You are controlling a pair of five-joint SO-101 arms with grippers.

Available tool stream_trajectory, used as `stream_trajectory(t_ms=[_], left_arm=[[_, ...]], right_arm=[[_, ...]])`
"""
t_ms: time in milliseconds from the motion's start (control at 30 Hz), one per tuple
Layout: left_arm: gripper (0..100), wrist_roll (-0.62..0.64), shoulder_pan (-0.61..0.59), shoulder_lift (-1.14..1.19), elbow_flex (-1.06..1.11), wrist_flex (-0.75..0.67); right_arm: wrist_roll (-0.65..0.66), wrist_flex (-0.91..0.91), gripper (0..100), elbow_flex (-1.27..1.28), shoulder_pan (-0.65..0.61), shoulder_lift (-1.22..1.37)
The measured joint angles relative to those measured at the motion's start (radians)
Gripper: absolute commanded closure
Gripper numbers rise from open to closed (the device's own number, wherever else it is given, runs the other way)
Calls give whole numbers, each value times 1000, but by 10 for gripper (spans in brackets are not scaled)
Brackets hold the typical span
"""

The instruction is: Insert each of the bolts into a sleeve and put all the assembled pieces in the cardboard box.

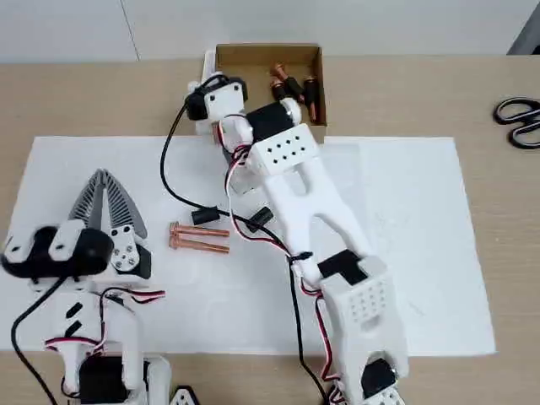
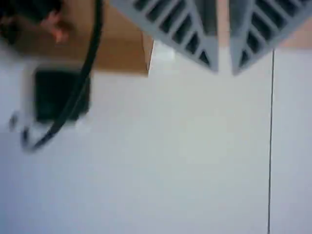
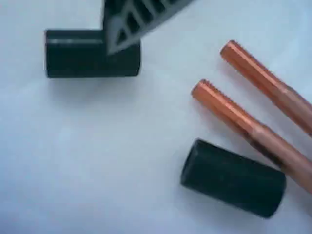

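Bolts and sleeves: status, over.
Left gripper shut, empty, over paper. Right gripper above one sleeve. Two bolts, two sleeves loose; assembled pieces in cardboard box. Black cable runs past sleeves.

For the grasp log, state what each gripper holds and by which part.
Left gripper: nothing between its jaws. Right gripper: cannot be told; it overlaps a black cylindrical sleeve.

Light wooden surface (image 1: 422,93), large white sheet (image 1: 405,219) spread flat across its middle, black-handled scissors (image 1: 519,121) lying on the bare wood at the right edge, near the sheet's far corner
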Motion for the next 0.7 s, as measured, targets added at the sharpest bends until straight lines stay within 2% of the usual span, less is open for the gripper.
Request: stream_trajectory(t_ms=[133, 400, 700], left_arm=[[994, 0, -40, 0, 0, 28], [994, 0, -153, 0, 0, 28], [994, 0, -169, 0, 0, 28]], right_arm=[[-29, 0, 786, 9, 23, -51], [-298, 0, 786, 17, -31, -58], [-350, 0, 785, 161, -86, -58]])
